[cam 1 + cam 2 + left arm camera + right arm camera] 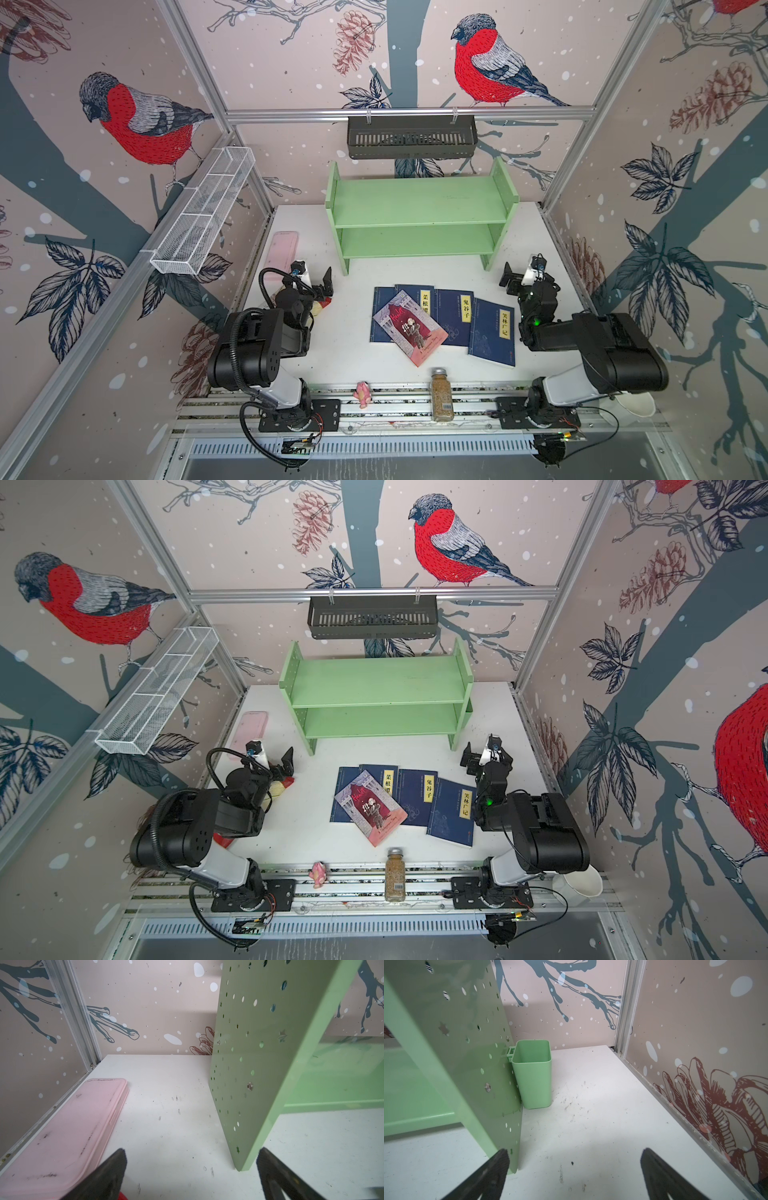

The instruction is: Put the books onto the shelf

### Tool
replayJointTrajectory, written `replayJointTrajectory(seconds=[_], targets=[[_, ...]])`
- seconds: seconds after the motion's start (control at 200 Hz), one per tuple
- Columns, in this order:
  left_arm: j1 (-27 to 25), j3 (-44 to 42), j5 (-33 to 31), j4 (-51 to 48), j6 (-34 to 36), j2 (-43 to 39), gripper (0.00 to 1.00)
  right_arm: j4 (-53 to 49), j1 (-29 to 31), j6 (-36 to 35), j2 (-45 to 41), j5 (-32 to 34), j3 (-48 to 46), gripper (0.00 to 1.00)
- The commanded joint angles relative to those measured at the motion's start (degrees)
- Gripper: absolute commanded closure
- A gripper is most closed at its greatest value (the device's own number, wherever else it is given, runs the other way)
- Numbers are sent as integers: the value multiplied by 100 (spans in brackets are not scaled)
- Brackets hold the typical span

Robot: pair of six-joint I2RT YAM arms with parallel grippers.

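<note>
Both top views show five thin paperback books (453, 316), four dark navy and one pink-red on top, lying overlapped on the white surface (332, 357) in front of the light green wooden two-tier shelf (419, 208). The left claw (192, 1150) hangs with jaws spread wide by the shelf's left side panel. The right claw (575, 1150) is likewise spread by its right panel. Both are apart from the books.

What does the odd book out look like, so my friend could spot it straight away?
Find the light green shelf at the back of the white table. In front of it lie overlapping navy books; the pink-red book lies tilted on top of the left ones. It alone has drawn figures on its cover instead of plain dark blue.
</note>
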Motion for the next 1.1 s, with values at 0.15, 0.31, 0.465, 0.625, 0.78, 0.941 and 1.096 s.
replayJointTrajectory(seconds=[0.15,0.31,0.465,0.625,0.78,0.941,1.096], targets=[[5,9,-32,92,67,-28,2,-42,2,-12,-7,-13,18,0],[-1,19,-24,78,72,-29,2,-33,-1,-16,-25,1,15,0],[-1,-61,-72,177,35,-85,2,-620,-9,105,-315,248,240,0],[0,-214,-39,285,50,-309,2,-1301,0,216,-881,558,366,0],[10,-215,29,-34,49,-691,2,-1865,195,342,-1486,1152,380,0],[-1,43,178,-1299,61,-1609,2,-4672,375,1845,-2087,2227,1564,0],[-1,648,574,-3199,65,-2427,2,-6878,379,2710,-2206,1829,2631,0]])
